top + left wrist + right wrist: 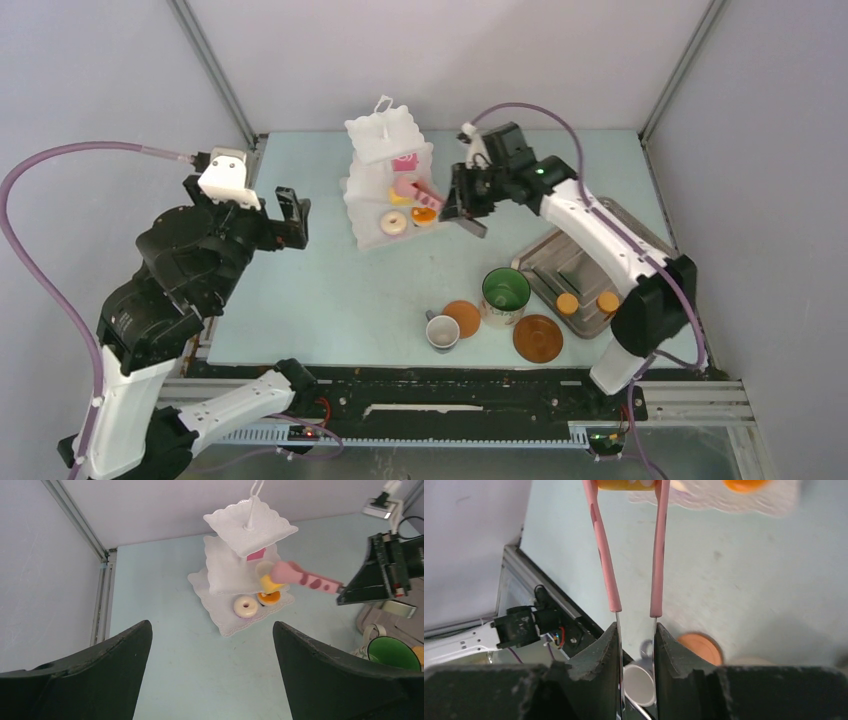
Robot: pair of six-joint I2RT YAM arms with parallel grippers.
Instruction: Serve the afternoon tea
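Arm on right stretched to stand point(372, 135) near far edge; left arm raised by left edge.
Tongs point(310, 580), clamped in right gripper point(636, 630), pinch yellow pastry point(268, 584) at stand; left gripper point(290, 215) jaws apart.

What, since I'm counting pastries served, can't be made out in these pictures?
- Top view: upper tiers of the white three-tier scalloped stand hide part of the tiers below.
- Right wrist view: the top edge cuts off the yellow-orange pastry pinched in the thin pink tongs.
- Top view: the right arm covers part of the grey metal tray.
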